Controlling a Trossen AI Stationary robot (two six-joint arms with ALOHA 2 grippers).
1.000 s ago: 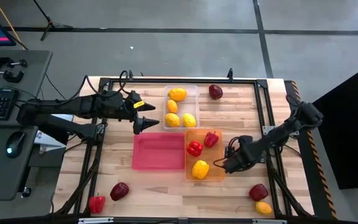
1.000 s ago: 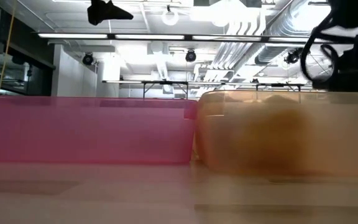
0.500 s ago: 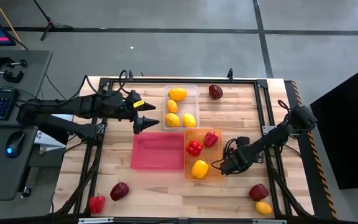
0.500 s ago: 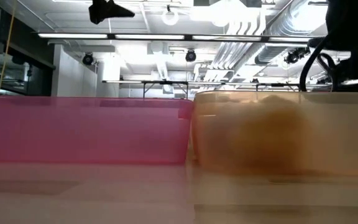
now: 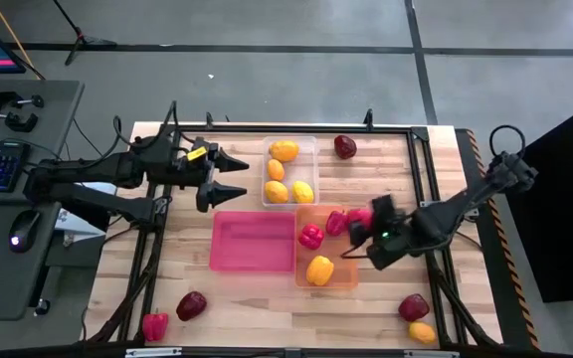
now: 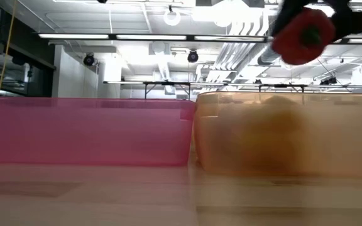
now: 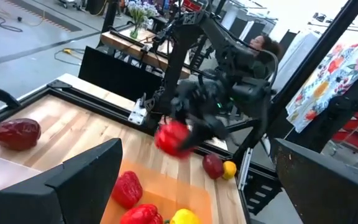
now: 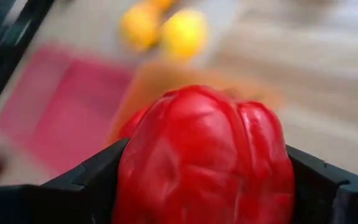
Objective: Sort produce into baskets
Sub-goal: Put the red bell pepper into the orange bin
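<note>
High view looks straight down on the whole worktop (image 5: 267,298). Low view sits at worktop level, close against the pink bin (image 6: 83,132) and orange bin (image 6: 288,135). Both wrist views share the held red pepper (image 7: 173,138).

Blurred and hidden

Orange bin (image 6: 288,135) contents are a blur at table height — right wrist's backdrop blurred too — pepper (image 8: 204,155) cut off.

Red bell pepper (image 5: 359,216) held aloft over the orange basket (image 5: 349,279).
</note>
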